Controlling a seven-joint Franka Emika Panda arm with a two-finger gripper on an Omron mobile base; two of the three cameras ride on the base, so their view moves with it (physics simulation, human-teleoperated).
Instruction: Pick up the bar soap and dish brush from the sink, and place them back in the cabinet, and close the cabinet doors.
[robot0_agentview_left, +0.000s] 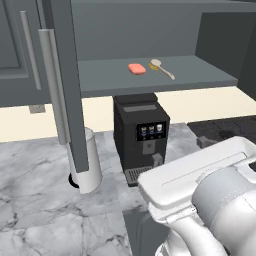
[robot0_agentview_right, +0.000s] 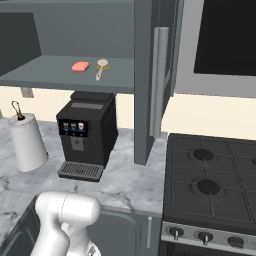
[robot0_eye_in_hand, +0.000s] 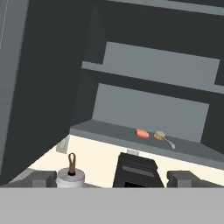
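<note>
With the bar soap (robot0_agentview_left: 136, 69) and dish brush (robot0_agentview_left: 161, 67) lying side by side on the open cabinet's lower shelf (robot0_agentview_left: 200, 75), above the coffee machine (robot0_agentview_left: 140, 137), only closing remains. The gripper (robot0_eye_in_hand: 112, 178) is spread wide, empty, and must next reach a cabinet door (robot0_agentview_right: 156, 75) to swing it shut.
</note>
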